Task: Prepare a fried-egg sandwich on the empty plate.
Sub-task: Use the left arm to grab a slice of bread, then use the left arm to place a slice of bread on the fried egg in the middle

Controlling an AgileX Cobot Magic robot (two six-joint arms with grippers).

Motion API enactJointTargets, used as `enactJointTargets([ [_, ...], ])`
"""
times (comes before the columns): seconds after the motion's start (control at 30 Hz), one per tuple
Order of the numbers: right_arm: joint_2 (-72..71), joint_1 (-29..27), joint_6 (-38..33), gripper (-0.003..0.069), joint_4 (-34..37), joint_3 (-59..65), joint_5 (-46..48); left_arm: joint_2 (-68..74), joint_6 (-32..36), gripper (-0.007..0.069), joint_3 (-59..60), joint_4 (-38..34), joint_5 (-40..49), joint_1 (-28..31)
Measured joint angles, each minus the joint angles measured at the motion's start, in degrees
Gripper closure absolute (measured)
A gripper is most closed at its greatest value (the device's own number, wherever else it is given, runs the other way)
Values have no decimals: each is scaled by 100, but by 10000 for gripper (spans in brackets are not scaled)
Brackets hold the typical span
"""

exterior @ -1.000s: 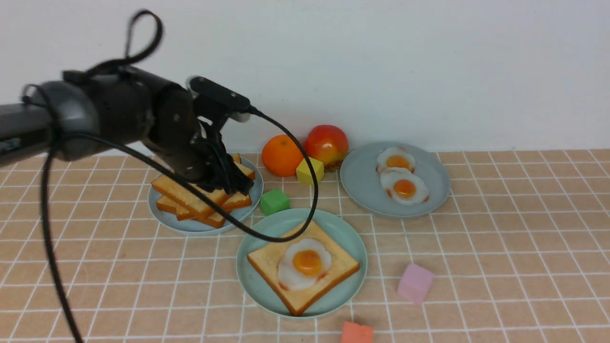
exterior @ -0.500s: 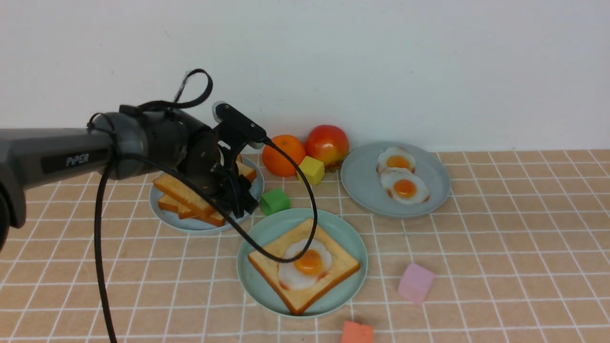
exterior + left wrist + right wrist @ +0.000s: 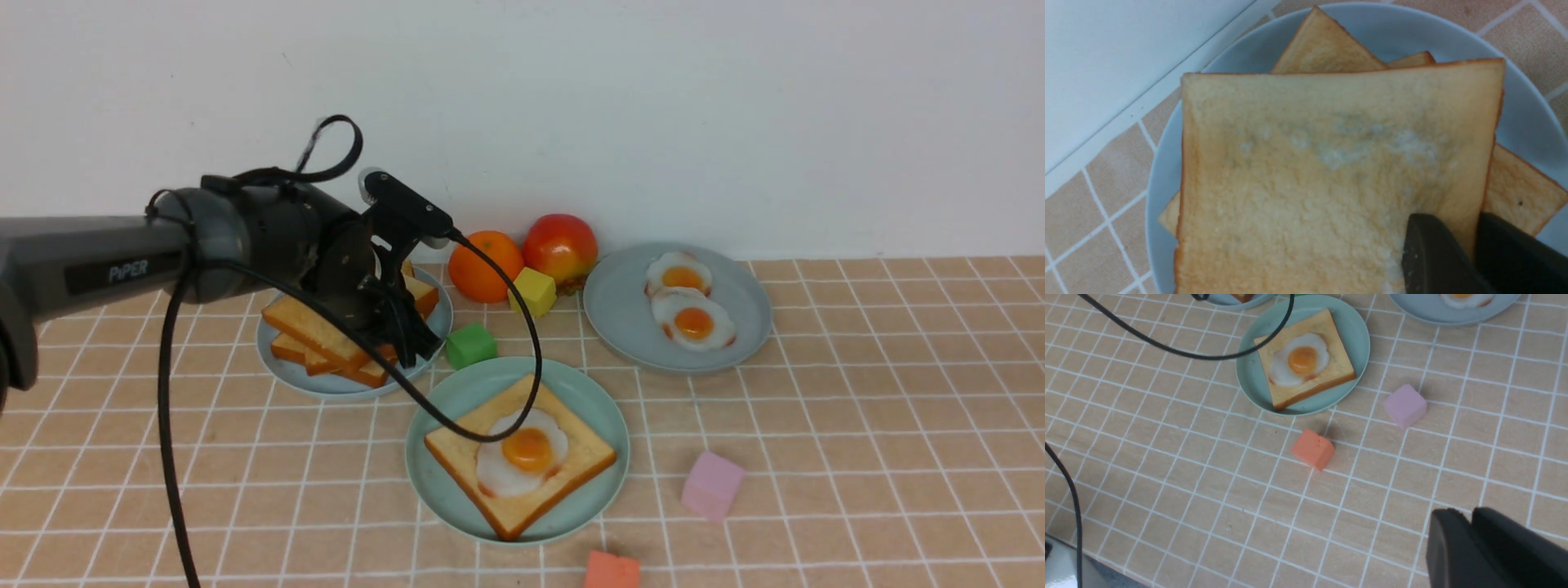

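The pale mint-green plate [image 3: 469, 384] holds one toast slice [image 3: 571, 474] with a fried egg [image 3: 522, 453] lying on top; the same plate [image 3: 1249, 375] appears in the right wrist view. A pile of plain toast [image 3: 314, 327] sits on the light-blue plate [image 3: 326, 384]. My left gripper [image 3: 412, 347] is at the pile's right edge. Its jaws [image 3: 1470, 228] are closing on the edge of the top slice [image 3: 1310, 171]. My right gripper [image 3: 1468, 516] hovers over bare table near the front, shut and empty, out of the front view.
A grey-blue plate [image 3: 620, 318] with two fried eggs is at the back right. An orange [image 3: 482, 265], a red fruit [image 3: 559, 245], and yellow [image 3: 532, 291] and green [image 3: 471, 345] cubes are nearby. Pink [image 3: 712, 485] and orange-red [image 3: 611, 570] cubes lie in front. The left arm's cable [image 3: 522, 392] hangs over the mint plate.
The left arm swung right and lower to the pile's right edge, and its jaws are closing on the top slice's edge. The right gripper's earlier position is not shown.
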Motion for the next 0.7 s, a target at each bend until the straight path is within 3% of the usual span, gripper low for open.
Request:
enactJointTargets([
  [0.27, 0, 0, 6, 564, 0, 0, 13, -1073, -242, 535, 25, -263, 866, -379],
  [0.47, -27, 0, 6, 564, 0, 0, 13, -1480, -401, 538, 636, -312, 1002, -1954],
  [0.7, -106, 0, 6, 561, 4, 0, 82, -983, -486, 538, 752, -42, 863, -2508],
])
